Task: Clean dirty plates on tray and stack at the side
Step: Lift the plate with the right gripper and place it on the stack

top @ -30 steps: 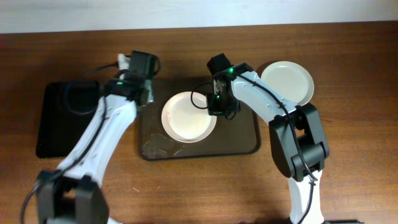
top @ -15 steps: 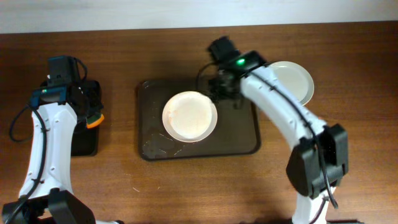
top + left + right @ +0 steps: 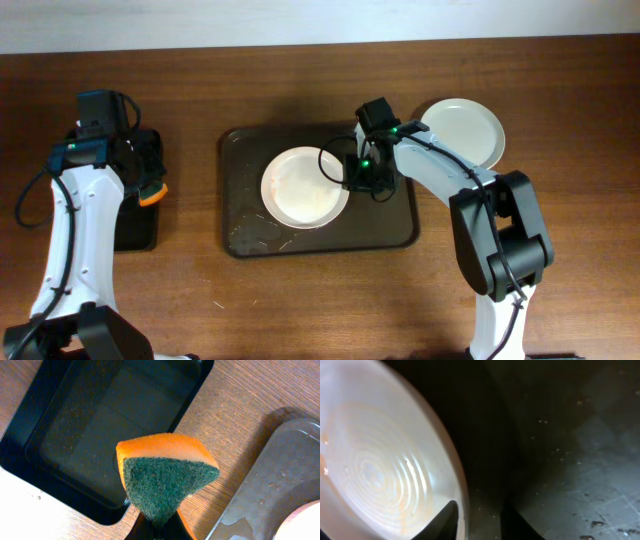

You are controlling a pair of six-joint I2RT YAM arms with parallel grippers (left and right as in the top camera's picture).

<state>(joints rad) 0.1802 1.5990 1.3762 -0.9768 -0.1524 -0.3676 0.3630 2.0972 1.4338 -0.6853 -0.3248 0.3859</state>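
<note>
So, table: brown wood, under everything.
tray: dark brown, at the table's centre, with wet specks on its floor.
black tray: on the table, well left of the tray.
plate on the tray: left of the tray's centre, with faint orange rings.
second plate: white, on the table near the tray's far right corner.
right gripper: at the right rim of the plate on the tray. Its fingers straddle the rim, and I cannot tell whether they pinch it.
left gripper: above the black tray's right edge, clenched on the sponge.
sponge: orange, with a green scouring face.
</note>
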